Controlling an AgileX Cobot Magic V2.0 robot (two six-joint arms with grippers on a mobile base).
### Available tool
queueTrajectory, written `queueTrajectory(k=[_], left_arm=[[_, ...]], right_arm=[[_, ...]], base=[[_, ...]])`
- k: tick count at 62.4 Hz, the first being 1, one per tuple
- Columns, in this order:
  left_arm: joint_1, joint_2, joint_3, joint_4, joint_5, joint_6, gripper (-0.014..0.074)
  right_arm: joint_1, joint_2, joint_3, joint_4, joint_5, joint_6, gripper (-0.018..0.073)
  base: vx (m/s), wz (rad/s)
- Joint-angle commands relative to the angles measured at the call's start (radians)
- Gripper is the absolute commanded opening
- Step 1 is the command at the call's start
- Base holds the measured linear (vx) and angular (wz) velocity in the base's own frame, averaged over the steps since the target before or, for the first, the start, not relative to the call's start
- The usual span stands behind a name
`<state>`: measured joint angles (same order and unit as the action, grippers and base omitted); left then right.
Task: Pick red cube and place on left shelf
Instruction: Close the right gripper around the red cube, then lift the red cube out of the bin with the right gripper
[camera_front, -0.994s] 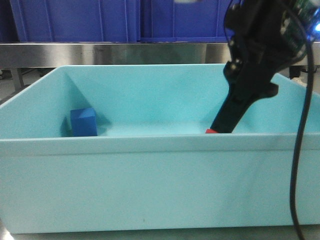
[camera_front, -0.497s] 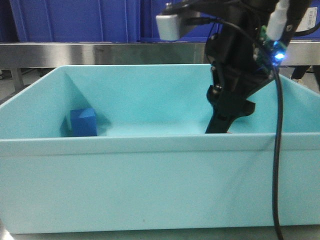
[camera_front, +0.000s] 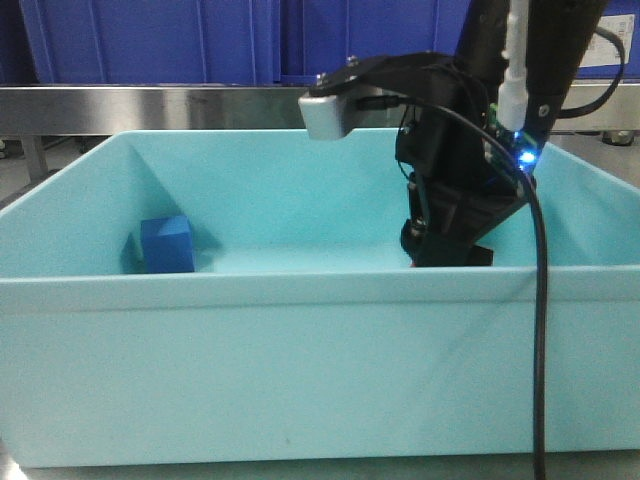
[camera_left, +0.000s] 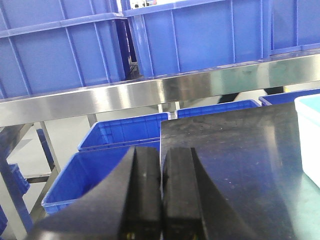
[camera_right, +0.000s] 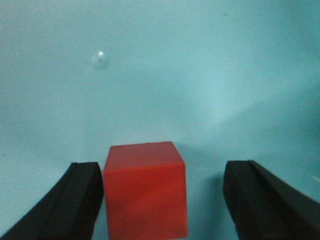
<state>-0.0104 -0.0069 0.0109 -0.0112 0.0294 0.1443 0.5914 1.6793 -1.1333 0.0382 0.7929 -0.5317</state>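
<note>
The right tool (camera_right: 165, 200) hung released inside the teal bin (camera_front: 300, 290), straddling the red cube (camera_right: 145, 187) on the bin floor: one finger just beside it at 9 o'clock, the other apart at 3 o'clock. The blue cube (camera_front: 167, 245) sat toward the bin's 9 o'clock. The left tool (camera_left: 161, 190) was clenched on nothing

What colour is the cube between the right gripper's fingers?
Red. The red cube shows best in the right wrist view.
</note>
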Motion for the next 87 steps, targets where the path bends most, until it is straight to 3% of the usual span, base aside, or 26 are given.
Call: queueTrajectory(k=[1, 9, 15, 32, 43, 55, 64, 73, 87], left_arm=[[-0.001, -0.003, 0.022, -0.005, -0.09, 0.001, 0.0106], [-0.001, -0.003, 0.022, -0.005, -0.09, 0.001, 0.0106], [-0.001, -0.003, 0.022, -0.005, -0.09, 0.001, 0.0106], [-0.001, -0.003, 0.022, -0.005, -0.09, 0.001, 0.0106], [-0.001, -0.003, 0.022, -0.005, -0.09, 0.001, 0.0106], [-0.001, -0.003, 0.022, -0.005, -0.09, 0.001, 0.0106], [-0.001, -0.003, 0.022, -0.005, -0.09, 0.001, 0.0106], [-0.001, -0.003, 0.022, -0.005, -0.09, 0.001, 0.0106], [-0.001, -0.003, 0.022, -0.005, -0.09, 0.001, 0.0106]], right_arm=[[0.001, -0.034, -0.036, -0.007, -0.026, -0.011, 0.0596], [0.001, -0.033, -0.036, -0.007, -0.031, -0.011, 0.0584], [0.001, -0.033, -0.036, -0.007, -0.034, -0.011, 0.0524], [0.001, -0.033, -0.036, -0.007, -0.051, -0.01, 0.0203], [0.001, -0.037, -0.042, -0.007, -0.057, -0.01, 0.0046], [0.001, -0.088, -0.097, -0.007, -0.094, 0.024, 0.0059], [-0.002, -0.172, -0.126, -0.007, -0.208, 0.102, 0.0059], [-0.036, -0.277, -0.126, -0.005, -0.313, 0.184, 0.0059], [-0.093, -0.438, -0.076, 0.006, -0.326, 0.227, 0.0059]], base=[[0.0, 0.0], [0.0, 0.0], [0.0, 0.0], [0.0, 0.0], [0.0, 0.0], [0.0, 0.0], [0.0, 0.0], [0.0, 0.0], [0.0, 0.0]])
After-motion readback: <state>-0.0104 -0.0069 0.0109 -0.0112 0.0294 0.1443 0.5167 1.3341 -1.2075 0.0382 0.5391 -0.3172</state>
